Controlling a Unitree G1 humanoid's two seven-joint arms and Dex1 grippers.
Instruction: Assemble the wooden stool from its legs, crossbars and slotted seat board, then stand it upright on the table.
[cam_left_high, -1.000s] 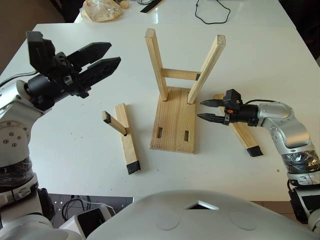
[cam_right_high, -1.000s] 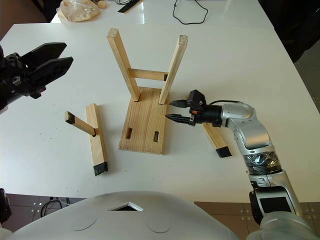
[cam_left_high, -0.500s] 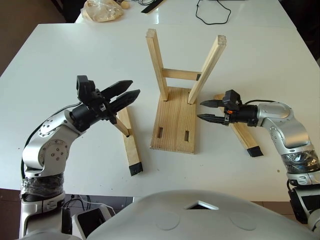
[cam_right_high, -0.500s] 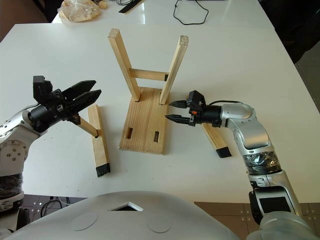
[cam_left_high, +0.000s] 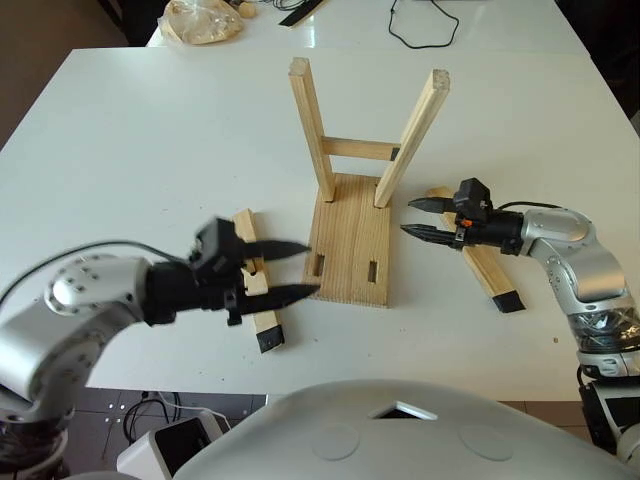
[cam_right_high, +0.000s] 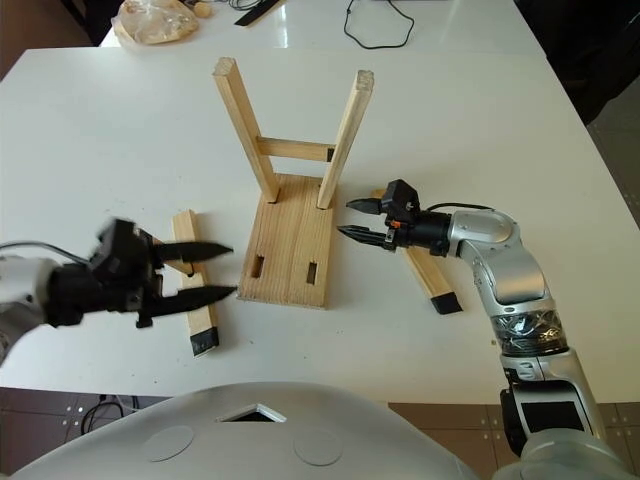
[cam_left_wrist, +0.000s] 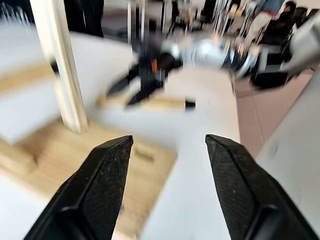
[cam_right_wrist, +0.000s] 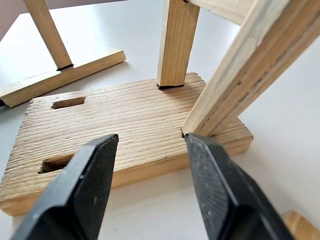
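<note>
The slotted seat board (cam_left_high: 348, 243) is seen lying flat near the middle of the bench (cam_left_high: 150, 150), pale wood with the grain running from the far edge to the near edge. Two legs are seated in its far slots and lean apart as they rise: the left leg (cam_left_high: 312, 130) and the right leg (cam_left_high: 412, 138), joined partway up by a crossbar (cam_left_high: 360, 149). Two empty slots (cam_left_high: 319, 265) are left open toward the board's near end.

A loose leg (cam_right_wrist: 65, 77) with a short crossbar (cam_right_wrist: 47, 30) set in it is laid on the bench just beside the board's left edge, its dark cap (cam_left_high: 268, 338) pointing to the near edge. A second loose leg (cam_left_high: 490, 272) is laid to the right of the board, also dark-capped.

The left pincer (cam_left_high: 314, 267) is moderately parted and nothing is held; it is placed over the left loose leg, its tips at the board's near-left corner. It touches nothing. The right pincer (cam_left_high: 407, 217) is moderately parted and empty, held just beside the board's right edge near the right leg's base.

A bag (cam_left_high: 205, 18) and a black cable (cam_left_high: 425, 25) are seen at the far edge.
</note>
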